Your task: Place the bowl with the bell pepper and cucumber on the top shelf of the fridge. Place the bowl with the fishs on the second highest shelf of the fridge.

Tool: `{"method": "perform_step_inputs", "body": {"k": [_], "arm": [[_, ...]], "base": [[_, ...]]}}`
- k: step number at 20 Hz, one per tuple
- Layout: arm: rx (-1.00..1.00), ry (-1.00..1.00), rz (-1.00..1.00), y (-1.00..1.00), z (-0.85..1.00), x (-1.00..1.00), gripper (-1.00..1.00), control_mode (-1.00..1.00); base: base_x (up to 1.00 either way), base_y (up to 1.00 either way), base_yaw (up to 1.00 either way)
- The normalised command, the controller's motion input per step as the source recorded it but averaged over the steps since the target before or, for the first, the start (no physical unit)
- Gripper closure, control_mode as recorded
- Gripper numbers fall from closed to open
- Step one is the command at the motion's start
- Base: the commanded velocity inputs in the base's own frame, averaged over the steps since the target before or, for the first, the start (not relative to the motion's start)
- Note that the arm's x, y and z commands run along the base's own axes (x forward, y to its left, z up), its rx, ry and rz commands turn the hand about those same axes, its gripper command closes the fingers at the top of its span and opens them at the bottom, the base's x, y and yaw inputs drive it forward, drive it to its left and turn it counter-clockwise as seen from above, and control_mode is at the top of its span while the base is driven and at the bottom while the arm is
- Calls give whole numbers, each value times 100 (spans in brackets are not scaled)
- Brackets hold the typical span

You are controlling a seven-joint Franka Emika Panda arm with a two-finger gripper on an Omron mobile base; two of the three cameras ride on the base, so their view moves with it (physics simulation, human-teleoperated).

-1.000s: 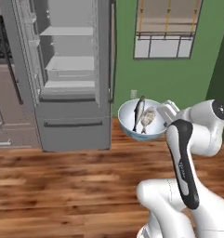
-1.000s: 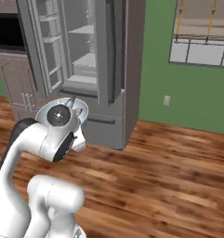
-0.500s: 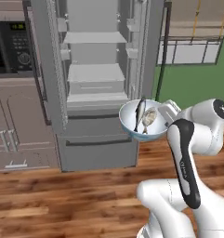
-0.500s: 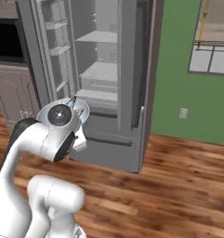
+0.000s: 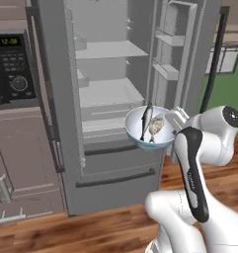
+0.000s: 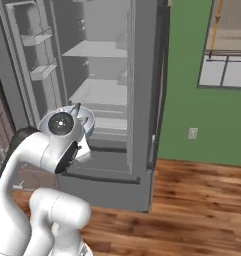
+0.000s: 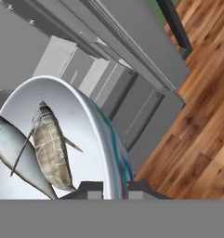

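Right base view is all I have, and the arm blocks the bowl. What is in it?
Observer: Two fish lie in the bowl, side by side.
Operator: Is the end effector really gripping it?
Observer: Yes, the end effector is shut on the bowl's rim in the hand view.
Operator: Anything left of the fridge?
Observer: A microwave sits left of the fridge, above brown cabinets.

The fridge (image 5: 115,99) stands open in front; its 2 upper shelves (image 5: 108,49) look bare, and the open door (image 5: 177,64) with bins flanks the right side.
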Motion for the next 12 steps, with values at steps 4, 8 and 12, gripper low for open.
{"method": "perform_step_inputs", "body": {"k": [4,8,12], "arm": [[0,0,0,0,0,0,100,100],[0,0,0,0,0,0,100,100],[0,0,0,0,0,0,100,100]], "base": [[17,2,-8],[1,30,2],[1,39,10]]}}
